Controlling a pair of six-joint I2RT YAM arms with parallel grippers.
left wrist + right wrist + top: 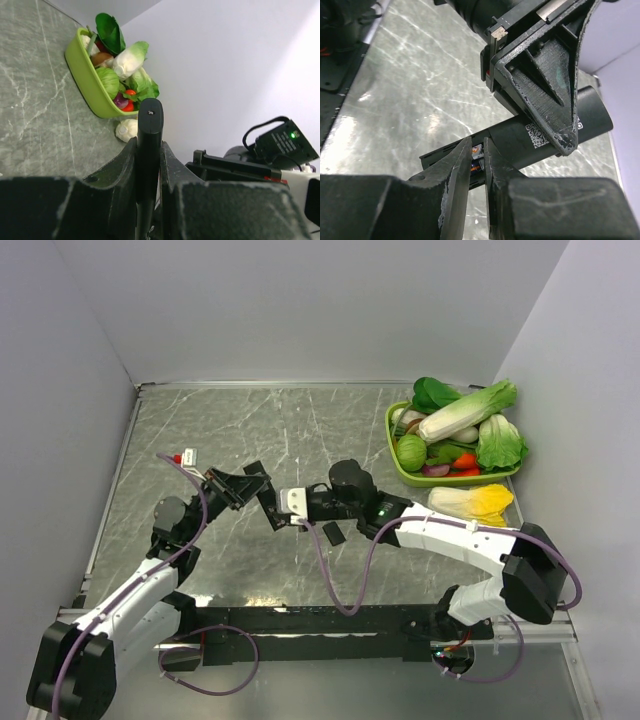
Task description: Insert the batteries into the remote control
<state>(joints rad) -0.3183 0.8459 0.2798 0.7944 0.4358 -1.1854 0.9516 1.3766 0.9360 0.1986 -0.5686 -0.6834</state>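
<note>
My left gripper (240, 490) is shut on the remote control (266, 502), a slim black bar held above the table. In the left wrist view the remote (149, 125) stands up between the closed fingers of the left gripper (149, 150). In the right wrist view the remote (545, 132) lies across the frame, back side up, with a QR label and its open compartment at the left end. My right gripper (477, 145) holds nothing; its fingertips are at a small battery (478, 162) with orange marking in the open compartment. The right gripper (280, 508) meets the remote in the top view. Any other battery is hidden.
A small flat black cover piece (333, 533) lies on the table just below the right gripper. A green basket (393, 450) of toy vegetables stands at the back right, with a yellow-white cabbage (472, 502) beside it. A small red-and-white part is fixed at the left arm's wrist.
</note>
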